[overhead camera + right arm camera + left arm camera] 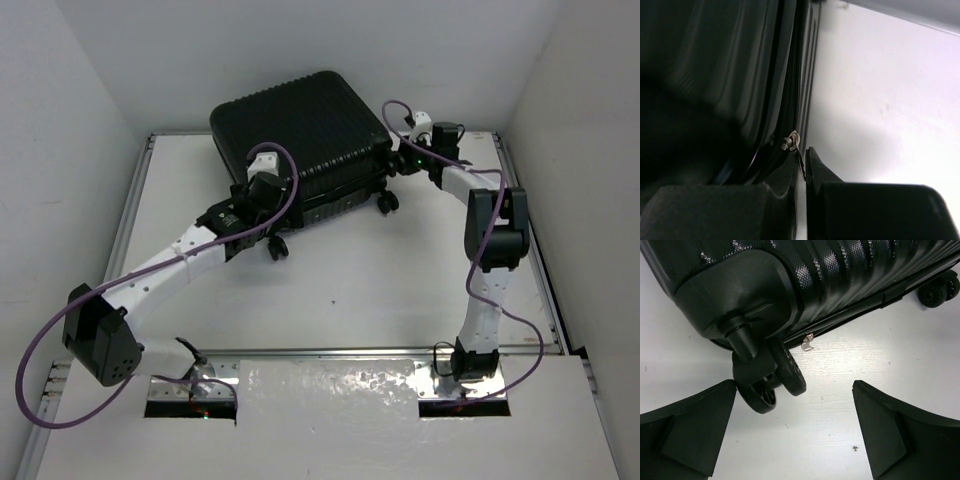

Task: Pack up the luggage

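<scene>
The luggage (pixel 300 125), a black ribbed hard-shell suitcase, lies closed and flat at the back of the table. My left gripper (pixel 268 215) hangs open at its front left corner. In the left wrist view that gripper (pixel 794 385) holds nothing, and a caster wheel (pixel 771 385) sits just ahead of its left finger (pixel 695 430). A small silver zipper pull (pixel 807 342) hangs from the seam there. My right gripper (pixel 398 160) is at the luggage's right side. In the right wrist view it (pixel 802 165) is shut on the thin tab of a zipper pull (pixel 793 140).
White walls enclose the table on three sides, and the luggage (pixel 740 75) lies near the back one. A raised metal rail (pixel 330 352) crosses the table in front of the arm bases. A second pair of caster wheels (pixel 937 290) shows along the luggage's front edge.
</scene>
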You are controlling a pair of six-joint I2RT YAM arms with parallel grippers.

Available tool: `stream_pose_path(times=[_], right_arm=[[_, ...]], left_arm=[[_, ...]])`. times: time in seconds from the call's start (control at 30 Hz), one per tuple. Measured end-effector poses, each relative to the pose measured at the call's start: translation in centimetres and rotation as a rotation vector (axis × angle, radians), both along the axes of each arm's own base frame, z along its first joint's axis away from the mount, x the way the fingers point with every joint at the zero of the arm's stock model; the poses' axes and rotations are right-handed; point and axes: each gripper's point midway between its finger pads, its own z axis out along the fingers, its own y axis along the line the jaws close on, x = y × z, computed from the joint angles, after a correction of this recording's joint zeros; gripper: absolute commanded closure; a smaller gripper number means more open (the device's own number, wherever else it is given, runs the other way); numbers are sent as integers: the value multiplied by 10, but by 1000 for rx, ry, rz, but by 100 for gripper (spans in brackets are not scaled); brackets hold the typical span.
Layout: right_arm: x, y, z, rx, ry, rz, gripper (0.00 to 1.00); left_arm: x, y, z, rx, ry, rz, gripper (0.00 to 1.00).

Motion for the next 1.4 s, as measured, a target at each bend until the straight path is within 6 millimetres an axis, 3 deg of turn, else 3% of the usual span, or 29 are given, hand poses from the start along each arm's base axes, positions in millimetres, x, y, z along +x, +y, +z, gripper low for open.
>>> stream_pose_path(times=[0.07, 0.27, 0.57, 0.73, 0.9, 1.0, 1.03, 1.07, 1.17, 1.23, 1.3, 1.37, 1.4], right_arm=[[10, 7, -3, 16, -8, 36, 100], [10, 15, -6, -128, -65, 68, 100], [8, 17, -5, -161, -62, 50, 100], [-16, 21, 12, -197, -103, -1, 100], [-48, 40, 12, -216, -112, -34, 100], [-59, 54, 11, -234, -113, -43, 100], [-63, 63, 12, -238, -113, -39, 100], [-68, 75, 13, -246, -113, -25, 100], [-105, 138, 12, -272, -125, 76, 100], [-148, 198, 13, -220, -133, 199, 100], [-203, 260, 17, -135, -135, 341, 100], [-252, 310, 33, -31, -149, 433, 100], [-267, 321, 40, 5, -144, 453, 100]], left_arm=[[3, -2, -2, 0, 1, 2, 0], [15, -5, -14, 50, 55, 36, 0], [29, -5, -25, 226, 270, 134, 0], [25, 7, -25, 287, 303, 187, 0], [8, 39, -23, 453, 343, 219, 0], [3, 52, -8, 517, 292, 235, 0], [6, 47, 3, 494, 232, 237, 0], [13, 27, 22, 404, 133, 224, 0], [8, -15, 96, 200, -143, 180, 0], [-1, -10, 142, 105, -272, 194, 0], [-7, 7, 175, 39, -356, 218, 0], [-14, 12, 177, 35, -358, 177, 0], [-15, 10, 172, 38, -345, 161, 0]])
